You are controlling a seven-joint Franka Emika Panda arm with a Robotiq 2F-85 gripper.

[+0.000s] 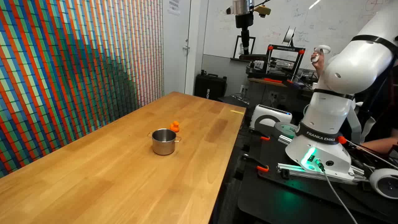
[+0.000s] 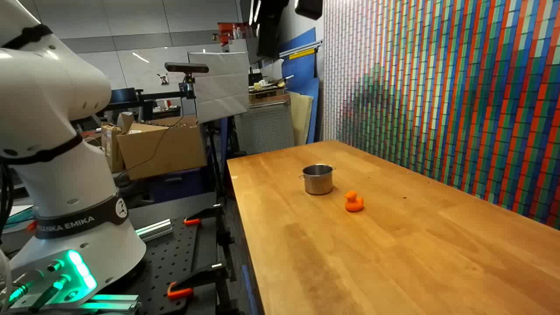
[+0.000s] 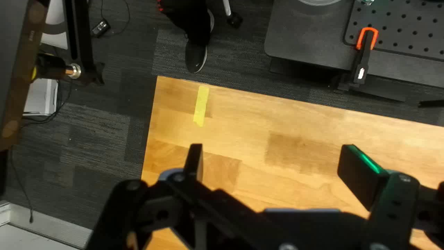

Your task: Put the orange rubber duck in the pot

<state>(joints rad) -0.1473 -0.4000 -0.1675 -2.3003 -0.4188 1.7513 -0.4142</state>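
One orange rubber duck [image 2: 355,204] stands beside the metal pot [image 2: 318,181]; the gripper [image 3: 272,161] is spread wide and holds nothing.

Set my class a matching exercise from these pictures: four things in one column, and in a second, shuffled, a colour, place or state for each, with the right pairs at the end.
Things
1. Rubber duck
2. Pot
3. Gripper
4. Tape strip

Descriptions
A. Shiny silver
B. Yellow, near a corner of the table
C. Bright orange
D. Open, jaws apart

Pairs: 1-C; 2-A; 3-D; 4-B
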